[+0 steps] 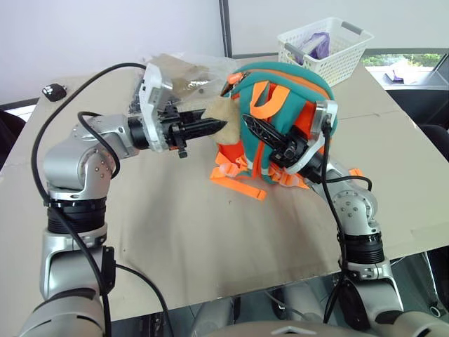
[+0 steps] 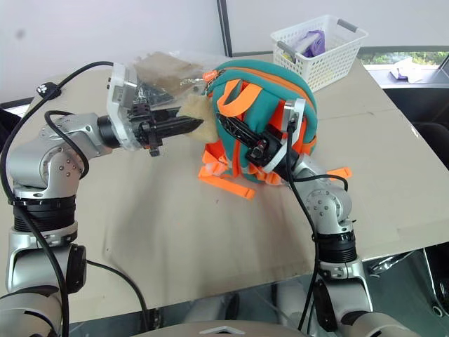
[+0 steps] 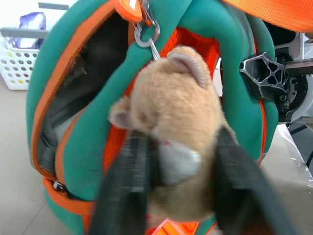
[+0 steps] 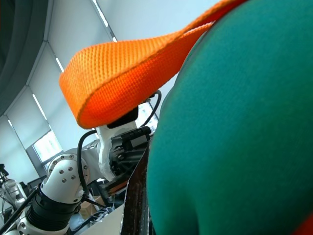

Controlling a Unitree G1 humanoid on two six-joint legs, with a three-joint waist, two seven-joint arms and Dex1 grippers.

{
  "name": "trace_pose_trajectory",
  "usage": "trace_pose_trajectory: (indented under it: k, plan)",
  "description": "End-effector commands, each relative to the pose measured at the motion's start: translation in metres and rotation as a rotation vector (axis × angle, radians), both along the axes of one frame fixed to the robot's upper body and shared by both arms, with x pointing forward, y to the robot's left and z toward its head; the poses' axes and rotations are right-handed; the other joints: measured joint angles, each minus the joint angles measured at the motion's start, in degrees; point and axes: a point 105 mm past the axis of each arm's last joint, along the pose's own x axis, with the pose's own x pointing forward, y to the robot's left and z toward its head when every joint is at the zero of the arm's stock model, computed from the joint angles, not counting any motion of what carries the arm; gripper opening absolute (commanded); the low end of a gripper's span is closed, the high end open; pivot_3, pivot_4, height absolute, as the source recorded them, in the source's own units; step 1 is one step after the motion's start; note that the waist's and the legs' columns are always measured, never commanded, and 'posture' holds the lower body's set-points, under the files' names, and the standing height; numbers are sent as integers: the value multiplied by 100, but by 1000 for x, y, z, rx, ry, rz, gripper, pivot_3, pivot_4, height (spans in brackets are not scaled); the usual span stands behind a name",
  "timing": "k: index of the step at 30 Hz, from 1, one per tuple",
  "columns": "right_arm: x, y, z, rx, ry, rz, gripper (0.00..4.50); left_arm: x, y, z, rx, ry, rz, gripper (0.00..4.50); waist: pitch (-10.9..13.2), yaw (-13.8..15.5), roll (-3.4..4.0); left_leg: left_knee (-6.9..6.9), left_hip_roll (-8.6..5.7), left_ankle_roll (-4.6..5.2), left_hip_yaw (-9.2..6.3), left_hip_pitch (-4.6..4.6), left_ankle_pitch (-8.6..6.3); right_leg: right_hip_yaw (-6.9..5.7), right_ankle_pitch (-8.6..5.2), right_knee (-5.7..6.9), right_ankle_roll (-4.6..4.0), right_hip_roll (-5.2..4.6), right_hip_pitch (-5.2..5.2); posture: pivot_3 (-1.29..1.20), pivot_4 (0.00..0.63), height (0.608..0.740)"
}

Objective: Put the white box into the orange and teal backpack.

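Left eye view: left gripper point(image 1: 214, 127) level, clamped on backpack's point(image 1: 284, 88) plush toy point(image 1: 226, 121).

- Left arm reaches level from the left, forearm across toward the right; left gripper point(image 1: 219, 127) points sideways at the other arm, its two black fingers point(image 3: 122, 191) pinched together on a tan plush toy point(image 3: 173, 132)
- Right arm rises from below, wrist cocked upward; right gripper point(image 1: 254, 126) points up and leftward, fingers closed, tips near the left gripper's
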Motion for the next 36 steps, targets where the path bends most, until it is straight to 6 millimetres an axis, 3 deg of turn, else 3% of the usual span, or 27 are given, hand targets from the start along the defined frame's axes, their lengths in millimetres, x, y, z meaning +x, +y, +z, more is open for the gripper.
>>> trace_pose_trajectory:
  k: [1,4,6,9,12,16,19,22,23,27,28,30,33,36]
  plan:
    - [-6,-1,14,33,-59,4,0,-1,16,39,-134,-103,32,267,0,0,0,0,0,0,0,0,0,0,0,0,0,0,0,0,150,740]
    - [-6,-2,14,37,-54,5,0,15,47,41,-55,-130,165,267,0,-12,-1,0,0,0,-2,-1,0,-2,0,1,0,0,-1,0,150,740]
    - [-6,-2,14,36,-53,8,0,29,64,31,51,-138,253,267,0,-27,0,-4,0,0,9,5,0,-3,0,4,0,3,-2,0,150,740]
    - [-5,-3,12,22,-55,5,0,53,81,-23,333,-60,343,267,-2,-7,1,-17,0,0,23,20,0,-1,0,3,0,3,2,0,150,740]
    - [-5,-4,13,23,-58,-1,0,51,92,-87,656,17,303,267,-6,-3,3,-17,-2,0,27,23,0,1,0,4,0,2,4,0,150,740]
    - [-5,-5,13,28,-54,-9,0,48,97,-134,800,91,264,267,-17,-7,-13,-21,2,0,30,26,0,3,0,5,0,3,3,0,150,740]
    - [-5,-5,13,26,-50,-11,0,50,93,-140,759,71,262,267,-48,-7,11,-23,2,1,37,29,0,9,0,6,0,2,5,0,150,740]
    - [-5,-8,12,19,-42,-9,0,61,77,-106,544,-32,293,267,-50,10,10,-21,2,2,38,35,-1,14,0,15,0,2,9,0,150,740]
    - [-5,-8,11,8,-41,-2,0,60,72,-95,478,-46,277,1313,-50,13,9,-20,2,2,37,35,0,14,0,16,0,1,9,0,150,740]
    - [-9,-18,5,-57,-39,46,1399,58,71,-61,329,-130,301,3140,-47,1,6,-17,2,3,32,23,-1,15,0,10,0,0,5,0,150,740]
    - [-9,-20,4,-68,-37,56,2034,59,74,-58,324,-153,326,3873,-47,0,6,-17,2,3,30,20,-1,13,0,6,0,0,2,0,150,740]
    - [-8,-26,-2,-120,-45,38,2811,53,83,-59,301,-124,327,4500,-47,2,6,-18,3,3,28,20,-1,12,0,4,0,0,2,0,150,740]
    - [-9,-47,-24,-297,-90,-26,4374,25,96,-69,282,-41,268,4500,-47,-23,7,-25,4,3,36,24,-1,15,0,5,0,1,2,0,150,740]
    - [-24,-71,-50,-463,-122,-44,4450,-2,100,-90,265,53,266,4500,-46,2,8,-33,7,5,36,24,-2,16,0,-4,0,1,0,0,150,740]
